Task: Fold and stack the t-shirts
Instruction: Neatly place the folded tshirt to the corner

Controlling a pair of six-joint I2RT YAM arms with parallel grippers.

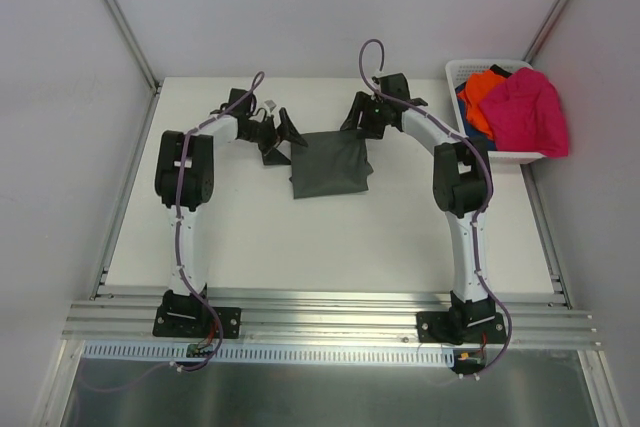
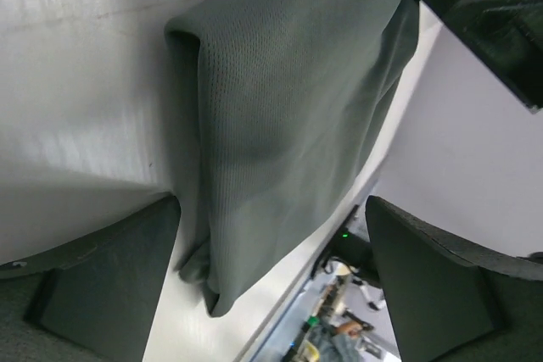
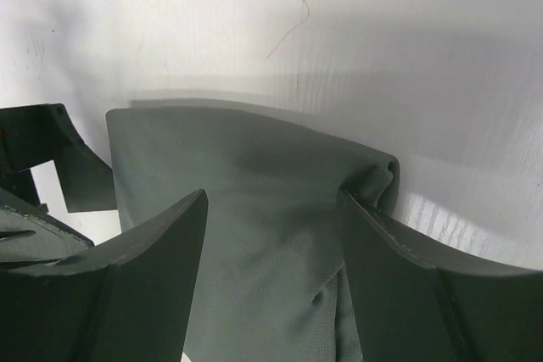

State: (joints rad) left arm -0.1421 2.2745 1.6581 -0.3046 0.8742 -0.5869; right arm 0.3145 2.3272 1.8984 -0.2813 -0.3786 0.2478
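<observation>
A dark grey-green t-shirt [image 1: 331, 165] lies folded into a rough rectangle on the white table [image 1: 300, 237]. My left gripper [image 1: 280, 140] sits at its far left corner, jaws wide open. In the left wrist view the shirt's folded edge [image 2: 288, 108] runs between the spread fingers of the left gripper [image 2: 271, 209], apart from both. My right gripper [image 1: 362, 124] is at the shirt's far right corner. Its fingers straddle the cloth [image 3: 254, 209], and the right gripper [image 3: 273, 197] is open, one finger [image 3: 382, 252] against the bunched corner. Magenta [image 1: 528, 112], orange [image 1: 482, 93] and blue [image 1: 462, 100] t-shirts lie in the basket.
The white lattice basket [image 1: 470, 66] stands at the table's far right corner, the magenta shirt draped over its right rim. Grey walls and metal posts [image 1: 120, 17] close in the table on three sides. An aluminium rail [image 1: 320, 312] carries both arm bases at the near edge.
</observation>
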